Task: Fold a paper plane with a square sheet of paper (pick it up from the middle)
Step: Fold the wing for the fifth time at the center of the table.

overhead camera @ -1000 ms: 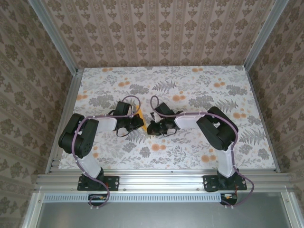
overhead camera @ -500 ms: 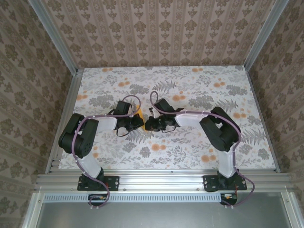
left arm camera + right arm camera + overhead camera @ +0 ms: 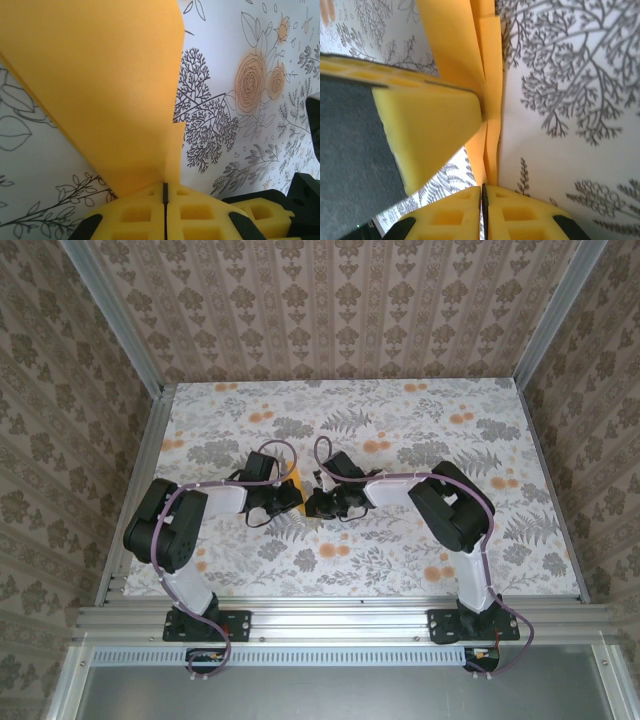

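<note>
My left end effector and right end effector clamp the folded paper, which runs toward twelve o'clock; I'd keep tension even.

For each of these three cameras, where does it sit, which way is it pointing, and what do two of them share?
Top external: above and behind the robot, looking down at the flowered table; left arm and right arm show, left gripper and right gripper meeting mid-table.
Left wrist: wrist-mounted, looking along its shut fingers at the orange-yellow paper they pinch.
Right wrist: wrist-mounted, looking along its shut fingers, which clamp the paper's edge.
Shared: both wrist views see that paper.
</note>
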